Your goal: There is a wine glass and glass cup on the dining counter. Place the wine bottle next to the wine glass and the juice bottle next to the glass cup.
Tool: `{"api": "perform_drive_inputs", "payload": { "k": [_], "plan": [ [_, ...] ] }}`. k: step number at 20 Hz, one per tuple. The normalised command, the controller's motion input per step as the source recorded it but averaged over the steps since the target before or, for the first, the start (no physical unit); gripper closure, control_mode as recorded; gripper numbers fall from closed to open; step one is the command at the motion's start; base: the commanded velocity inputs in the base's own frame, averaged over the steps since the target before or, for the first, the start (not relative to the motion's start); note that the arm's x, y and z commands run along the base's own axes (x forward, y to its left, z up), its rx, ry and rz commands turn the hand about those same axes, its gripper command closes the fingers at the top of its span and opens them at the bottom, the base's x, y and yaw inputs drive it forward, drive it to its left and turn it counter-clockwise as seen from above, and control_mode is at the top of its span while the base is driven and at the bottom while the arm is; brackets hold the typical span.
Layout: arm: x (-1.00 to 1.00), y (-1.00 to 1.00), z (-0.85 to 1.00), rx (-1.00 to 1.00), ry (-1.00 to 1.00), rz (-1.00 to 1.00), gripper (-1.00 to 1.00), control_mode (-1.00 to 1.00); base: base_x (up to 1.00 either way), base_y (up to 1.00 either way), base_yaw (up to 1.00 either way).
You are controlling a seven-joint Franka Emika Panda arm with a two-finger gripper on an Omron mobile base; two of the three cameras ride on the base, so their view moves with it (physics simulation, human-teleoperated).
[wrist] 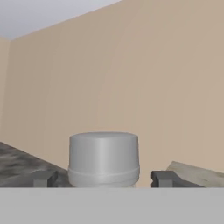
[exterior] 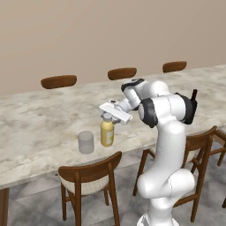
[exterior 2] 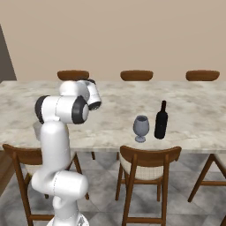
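Observation:
The yellow-orange juice bottle [exterior: 107,133] stands upright on the dining counter [exterior: 39,123], just right of the grey glass cup [exterior: 86,142]. My gripper [exterior: 109,115] is level with the bottle's cap. In the hand view the pale cap [wrist: 104,158] sits between my gripper's [wrist: 105,178] two fingertips [wrist: 45,178], with a gap on each side, so the jaws stand open and touch nothing. Farther along the counter, the dark wine bottle [exterior 2: 161,120] stands just right of the wine glass [exterior 2: 141,128].
Wooden chairs [exterior: 90,176] are tucked under the counter's near edge, with more chair backs [exterior: 58,81] along the far side. A beige wall rises behind. My own arm [exterior: 170,114] arches over the near edge.

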Motion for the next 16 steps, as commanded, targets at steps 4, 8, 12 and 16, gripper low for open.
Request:
{"api": "perform_drive_inputs", "payload": {
  "k": [4,8,12,16],
  "plan": [
    [0.21,0.02,-0.13,0.00,0.00,0.00,1.00,-1.00,0.00,0.00,0.00],
    [0.24,0.03,-0.11,0.00,0.00,0.00,1.00,-1.00,0.00,0.00,0.00],
    [0.22,0.02,-0.13,0.00,0.00,0.00,1.00,-1.00,0.00,0.00,0.00],
    [0.02,0.00,-0.21,0.00,0.01,0.00,1.00,-1.00,0.00,0.00,0.00]
  ]
}}
